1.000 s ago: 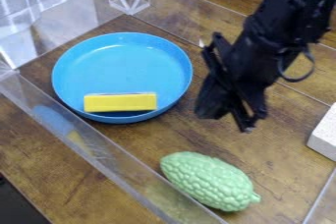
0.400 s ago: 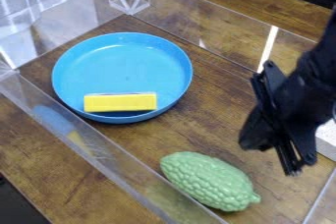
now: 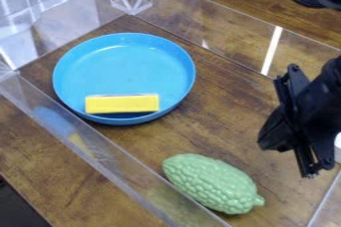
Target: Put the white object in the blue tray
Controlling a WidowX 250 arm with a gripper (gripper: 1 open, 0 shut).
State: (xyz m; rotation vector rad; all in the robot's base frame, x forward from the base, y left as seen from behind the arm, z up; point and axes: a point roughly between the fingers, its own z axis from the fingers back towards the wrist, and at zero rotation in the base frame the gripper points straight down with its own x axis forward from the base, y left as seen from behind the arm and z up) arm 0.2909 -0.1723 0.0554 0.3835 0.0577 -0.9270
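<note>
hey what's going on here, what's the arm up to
A black robot arm's gripper, shut and holding nothing visible, hangs low at the right edge of the wooden table, over the white object, of which only a sliver shows behind it. The blue tray on the left holds only a yellow bar. A green bumpy gourd lies in front. The white object is not yet in the tray.

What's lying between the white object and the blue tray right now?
Nothing visible blocks that stretch: only bare wooden table. The white object peeks out at the right edge behind the gripper. The green gourd lies nearer the camera, off the path. A yellow bar already sits inside the blue tray.
</note>
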